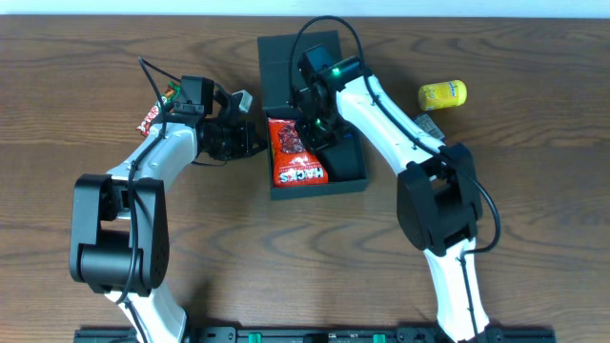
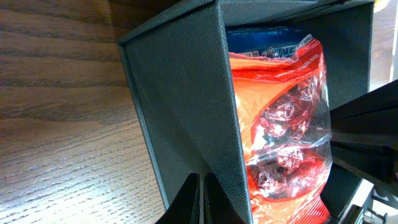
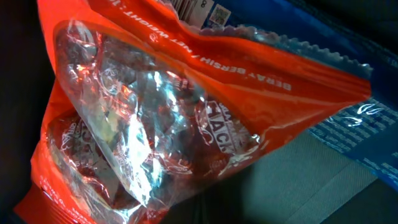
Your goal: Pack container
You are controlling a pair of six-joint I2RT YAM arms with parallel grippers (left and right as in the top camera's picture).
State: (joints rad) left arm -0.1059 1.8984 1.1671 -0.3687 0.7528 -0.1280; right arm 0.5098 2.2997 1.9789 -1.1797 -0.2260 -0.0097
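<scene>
Lying near container (image 1: 319,187), yellow object (image 1: 441,93), overhead only, left end effector (image 2: 200,198), right end effector (image 1: 317,131) pressed together

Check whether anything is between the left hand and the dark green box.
Nothing visible. The left hand is shut just outside the side wall of the dark teal-green square fabric box. The orange-red plastic snack bag lies inside, beyond that wall.

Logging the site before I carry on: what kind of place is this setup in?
Most likely a robot test bench, not a kitchen or shop: a wood-grain table, a dark teal container holding a red Hacks candy bag, and a black mounting rail at the near edge.
</scene>
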